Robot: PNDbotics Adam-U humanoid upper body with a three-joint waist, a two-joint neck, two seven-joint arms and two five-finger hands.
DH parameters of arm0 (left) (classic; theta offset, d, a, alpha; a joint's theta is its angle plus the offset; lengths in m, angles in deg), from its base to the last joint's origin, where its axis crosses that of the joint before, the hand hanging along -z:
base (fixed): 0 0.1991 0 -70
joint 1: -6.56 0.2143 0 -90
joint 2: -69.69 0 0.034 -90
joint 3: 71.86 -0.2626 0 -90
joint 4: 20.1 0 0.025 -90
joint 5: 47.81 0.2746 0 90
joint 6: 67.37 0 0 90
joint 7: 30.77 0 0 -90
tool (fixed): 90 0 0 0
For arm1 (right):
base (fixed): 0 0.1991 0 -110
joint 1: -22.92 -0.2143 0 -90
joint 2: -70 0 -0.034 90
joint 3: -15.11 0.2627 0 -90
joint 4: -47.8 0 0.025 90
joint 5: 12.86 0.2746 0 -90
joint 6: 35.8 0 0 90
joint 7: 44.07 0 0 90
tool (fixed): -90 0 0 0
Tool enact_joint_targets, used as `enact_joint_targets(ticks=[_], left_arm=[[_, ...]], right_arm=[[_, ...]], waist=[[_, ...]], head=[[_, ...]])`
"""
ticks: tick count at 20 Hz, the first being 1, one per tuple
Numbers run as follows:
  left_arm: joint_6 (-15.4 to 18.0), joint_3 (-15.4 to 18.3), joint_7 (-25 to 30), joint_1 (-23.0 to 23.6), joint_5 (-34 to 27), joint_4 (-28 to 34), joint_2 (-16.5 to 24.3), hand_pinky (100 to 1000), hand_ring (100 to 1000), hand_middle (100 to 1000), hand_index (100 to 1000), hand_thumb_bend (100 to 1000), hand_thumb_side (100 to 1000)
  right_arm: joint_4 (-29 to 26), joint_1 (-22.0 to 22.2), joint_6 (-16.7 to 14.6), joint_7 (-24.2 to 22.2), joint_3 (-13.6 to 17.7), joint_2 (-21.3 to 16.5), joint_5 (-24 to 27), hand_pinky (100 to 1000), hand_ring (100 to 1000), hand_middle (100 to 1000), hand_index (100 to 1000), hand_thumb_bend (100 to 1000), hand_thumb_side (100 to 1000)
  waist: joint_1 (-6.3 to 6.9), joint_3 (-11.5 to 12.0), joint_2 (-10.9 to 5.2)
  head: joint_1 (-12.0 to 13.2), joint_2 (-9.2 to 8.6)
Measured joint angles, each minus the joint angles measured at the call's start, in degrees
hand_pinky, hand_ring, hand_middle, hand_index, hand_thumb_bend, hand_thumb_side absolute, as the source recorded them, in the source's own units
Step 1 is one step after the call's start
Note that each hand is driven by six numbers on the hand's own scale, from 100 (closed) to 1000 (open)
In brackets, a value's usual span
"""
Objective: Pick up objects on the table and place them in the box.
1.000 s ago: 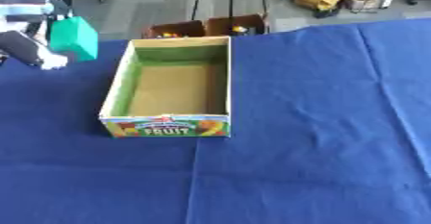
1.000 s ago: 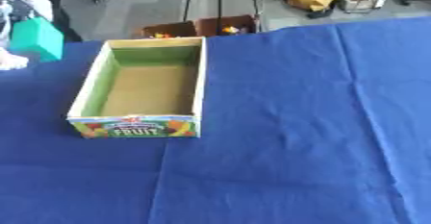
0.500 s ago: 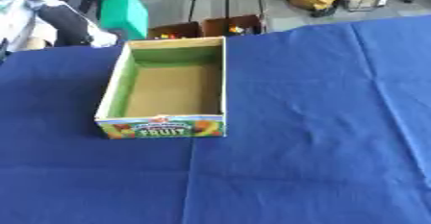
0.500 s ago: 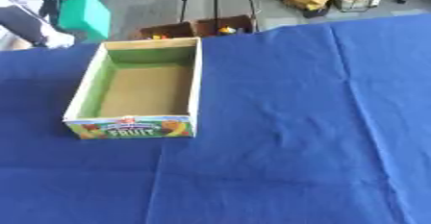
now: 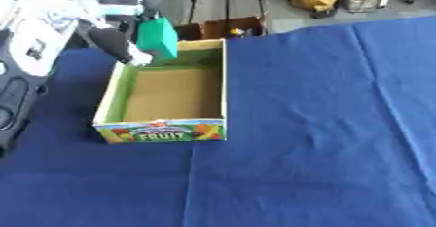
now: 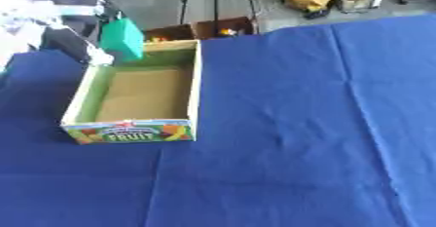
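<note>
Now that our left hand (image 5: 115,46) has carried the green block (image 5: 158,37) in from the table's left edge, fingers curled round it, to hang above the fruit box's (image 5: 162,130) far left corner, we judge release comes next.

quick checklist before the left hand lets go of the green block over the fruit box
1. Green block held by left hand: ok.
2. Block over the fruit box opening: not ok, it hangs at the far left corner, partly over the rim.
3. Box interior free to take it: ok, only the brown floor shows.
4. Box upright on the blue tablecloth: ok.
5. Right hand out of the way: ok, not in view.
6. Block's height above the box floor: still high.
</note>
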Motion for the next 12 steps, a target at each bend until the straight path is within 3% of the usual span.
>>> enact_joint_targets(ticks=[12], left_arm=[[1.6,-0.8,-1.6,-0.3,10.9,-9.2,-4.4,396,535,642,734,100,415]], right_arm=[[0.0,-0.6,-0.2,-0.6,-0.3,0.4,0.7,729,712,491,684,100,762]], waist=[[0.04,-1.5,0.76]], head=[[0.5,-0.82]])
